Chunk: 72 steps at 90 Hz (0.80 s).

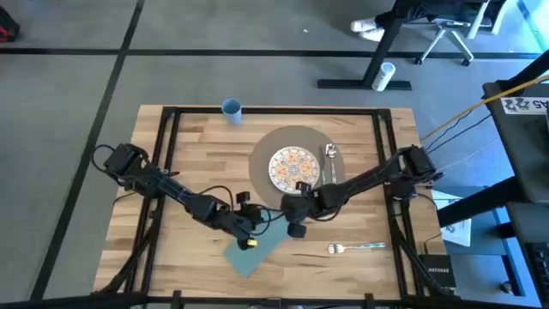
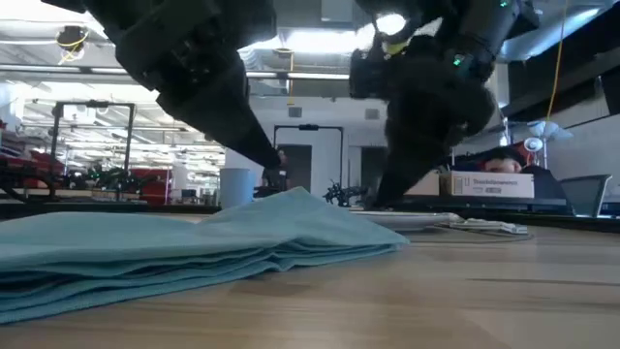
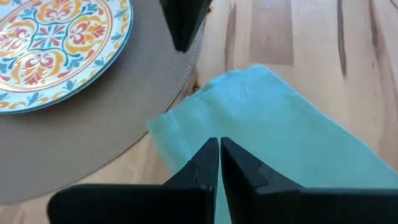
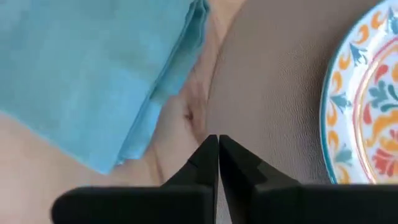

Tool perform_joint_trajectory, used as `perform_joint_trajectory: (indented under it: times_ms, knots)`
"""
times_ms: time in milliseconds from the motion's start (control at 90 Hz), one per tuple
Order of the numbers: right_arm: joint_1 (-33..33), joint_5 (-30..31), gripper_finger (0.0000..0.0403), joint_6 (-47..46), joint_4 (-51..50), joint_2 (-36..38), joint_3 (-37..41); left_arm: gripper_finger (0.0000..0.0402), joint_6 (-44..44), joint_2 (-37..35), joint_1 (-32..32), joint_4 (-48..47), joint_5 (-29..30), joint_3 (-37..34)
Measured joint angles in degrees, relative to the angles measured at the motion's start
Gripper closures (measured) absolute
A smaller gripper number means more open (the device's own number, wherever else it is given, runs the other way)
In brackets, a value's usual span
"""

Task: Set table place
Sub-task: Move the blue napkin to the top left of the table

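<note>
The large rectangular light-wood butcher-block table (image 1: 189, 154), edged by a black metal frame, is seen from above with both dark arms reaching toward its middle. At the left, the left arm is stretched from the table's left edge toward the centre front. The left gripper (image 1: 250, 225) is held above the upper end of a long folded teal cloth napkin (image 1: 254, 251), which lies slantwise on the wood near the front edge. In the left wrist view the two dark fingers (image 3: 202, 165) are pressed together over the napkin (image 3: 292, 143); nothing is seen clamped between them.

At the far edge, left of centre, a small light-blue cup (image 1: 231, 108) is stood on the table. Right of it, in the middle of the table, the large flat round grey-brown placemat (image 1: 302, 138) is laid. A small round plate with a colourful orange, teal and red pattern (image 1: 295, 167) is set on the placemat, and a metal spoon (image 1: 329, 160) lies on the mat just beside the plate's right rim.

The right arm is stretched from the right edge to the placemat's near edge. The right gripper (image 1: 296, 212) is held there, just beside the napkin's upper end. In the right wrist view its fingers (image 4: 205, 162) are drawn shut with nothing between them, over the edge of the placemat (image 4: 273, 87).

Farther right, near the front, a metal fork (image 1: 353, 248) is laid flat on the bare wood, well apart from the placemat.
</note>
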<state>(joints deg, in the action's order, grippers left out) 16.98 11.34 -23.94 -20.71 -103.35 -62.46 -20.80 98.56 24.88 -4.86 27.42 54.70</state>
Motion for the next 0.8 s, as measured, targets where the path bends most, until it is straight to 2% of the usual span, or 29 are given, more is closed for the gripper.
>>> perform_joint_trajectory:
  times_ms: [144, 400, 600, 800]
  knots:
    - [0.1, 0.4, 0.0403, 0.2, 1.4, 6.0, 3.0, 0.0402, 0.3, 0.0, -0.5, 0.3, -1.1, 0.0]
    - [2.6, 4.3, 0.0403, -1.6, 3.3, 15.7, 12.1, 0.0402, 4.0, 0.0, -3.0, 5.4, -10.1, 0.0]
    - [5.7, 6.2, 0.0403, -6.7, 7.0, 18.8, 17.9, 0.0402, 6.7, 0.5, -7.5, 7.3, -16.4, 0.0]
    - [7.4, 8.7, 0.0403, -8.6, 7.3, 18.9, 18.5, 0.0402, 6.5, 4.6, -9.9, 6.8, -19.9, 0.0]
